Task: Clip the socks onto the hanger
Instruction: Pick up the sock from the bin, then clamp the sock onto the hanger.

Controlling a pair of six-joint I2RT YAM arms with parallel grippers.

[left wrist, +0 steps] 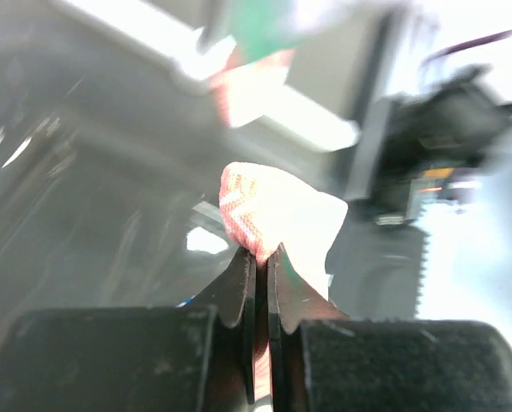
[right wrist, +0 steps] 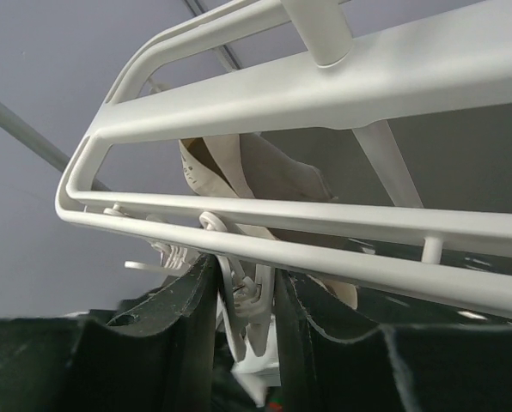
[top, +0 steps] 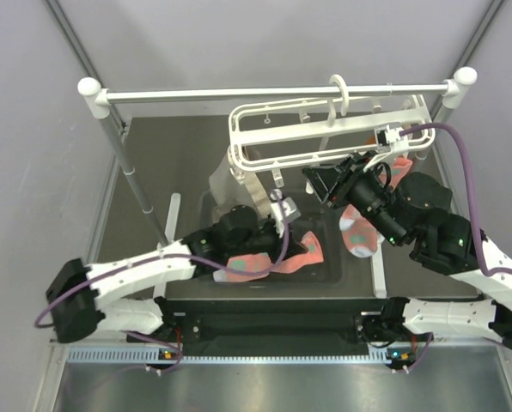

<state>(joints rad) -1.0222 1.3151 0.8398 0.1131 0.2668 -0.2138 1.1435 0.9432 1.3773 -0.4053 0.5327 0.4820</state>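
– 2 salmon-pink socks show from above, by our count: the lower sock [top: 269, 262] droops under the left gripper [top: 282, 216], and the hanging sock [top: 359, 233] runs down beside the right arm.

– We agree. The hanger [top: 325, 137] hangs by its hook [top: 340, 88] from the metal rail [top: 273, 92], and the right gripper [top: 318, 182] reaches in under its frame. What blocks us there?

– The right arm covers the top of the hanging sock, so we cannot tell whether anything holds it. A beige-grey cloth [top: 226, 180] hangs at the hanger's left end, just beside the left wrist.

– From the left wrist, we see the left gripper [left wrist: 262, 262] closed tight on a fold of the lower sock [left wrist: 269, 210]. The cloth bunches up above the fingertips.

– Everything behind it is blur: a pink and green patch at the top edge, pale bars, a dark shape on the right. We cannot name any of them.

– From the right wrist, the right gripper [right wrist: 246, 287] pinches 1 white clip [right wrist: 254, 322], with a finger [right wrist: 179, 318] against each side.

– The hanger's [right wrist: 325, 94] rails cross above it, and the beige-grey cloth [right wrist: 265, 176] hangs behind them. The clip's lower end stays in sight between the fingers.
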